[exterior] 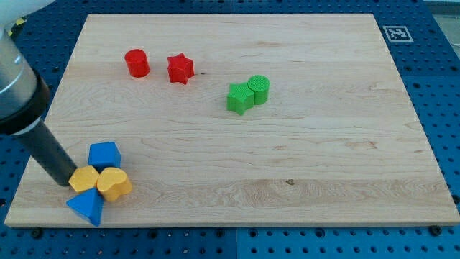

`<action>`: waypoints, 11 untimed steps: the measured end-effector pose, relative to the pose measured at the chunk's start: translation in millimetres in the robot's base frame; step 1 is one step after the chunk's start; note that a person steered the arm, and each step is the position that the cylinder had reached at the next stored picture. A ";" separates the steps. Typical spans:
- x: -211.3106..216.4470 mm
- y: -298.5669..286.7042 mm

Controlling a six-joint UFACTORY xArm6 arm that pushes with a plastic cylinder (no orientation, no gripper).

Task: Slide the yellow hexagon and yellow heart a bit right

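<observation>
The yellow hexagon (83,178) and the yellow heart (114,183) lie side by side, touching, near the board's bottom left corner. My tip (69,181) is at the hexagon's left side, touching it. The dark rod slants up to the view's left. A blue block (104,154) sits just above the yellow pair and a blue triangle-like block (88,207) just below, both touching them.
A red cylinder (136,62) and a red star (180,69) sit at the top left. A green star (239,98) and a green cylinder (259,89) touch near the middle. The wooden board (302,173) lies on a blue pegboard; a marker tag (397,33) sits at the top right.
</observation>
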State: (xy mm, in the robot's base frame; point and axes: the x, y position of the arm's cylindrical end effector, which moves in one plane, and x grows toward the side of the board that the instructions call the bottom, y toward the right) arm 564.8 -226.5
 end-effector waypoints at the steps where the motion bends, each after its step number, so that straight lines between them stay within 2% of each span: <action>1: 0.0 5.0; 2: 0.0 -1.0; 3: 0.0 -36.4; 6: 24.9 -46.5; 11: 24.8 14.1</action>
State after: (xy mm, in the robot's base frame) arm 589.6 -212.4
